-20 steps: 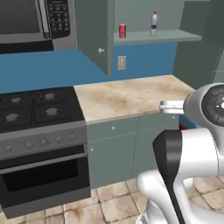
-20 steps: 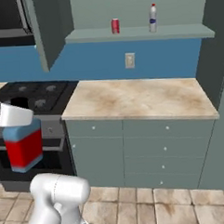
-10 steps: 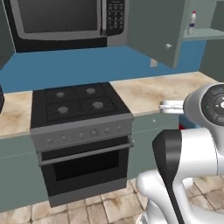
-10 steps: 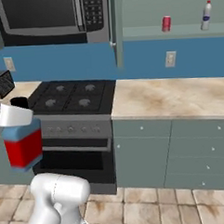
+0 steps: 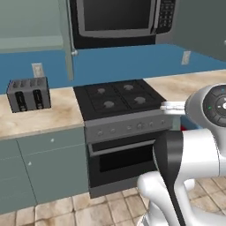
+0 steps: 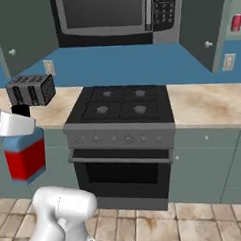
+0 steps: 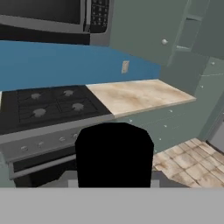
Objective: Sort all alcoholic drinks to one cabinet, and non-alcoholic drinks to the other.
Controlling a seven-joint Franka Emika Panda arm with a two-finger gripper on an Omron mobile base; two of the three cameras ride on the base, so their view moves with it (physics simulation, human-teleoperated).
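Left base view. Black stove [image 5: 119, 99] at centre, its oven door below; microwave [image 5: 121, 20] across the top centre. Toaster [image 5: 28, 93] at left on the beige counter [image 5: 39, 117], a wall outlet above it. White arm at lower right, with a small patch of red showing just under its wrist at the right edge.

Right base view. Squat flat bottle [image 6: 25, 152] at the left edge, mid-height: red below, blue shoulder, black cap [image 6: 20, 110] on top, upright, off the counter and in front of the lower cabinets. Gripper [image 6: 12, 124] closed around its neck, holding it. Toaster [image 6: 31, 89] just above it in the frame. Stove [image 6: 123, 106] at centre. Small red soda can [image 6: 236, 23] at the upper right edge, inside an open wall cabinet.

Hand view. Black cap [image 7: 114, 154] at bottom centre, hiding the fingertips. Stove [image 7: 48, 107] at left, counter [image 7: 138, 95] at centre right, microwave [image 7: 52, 17] along the top left.
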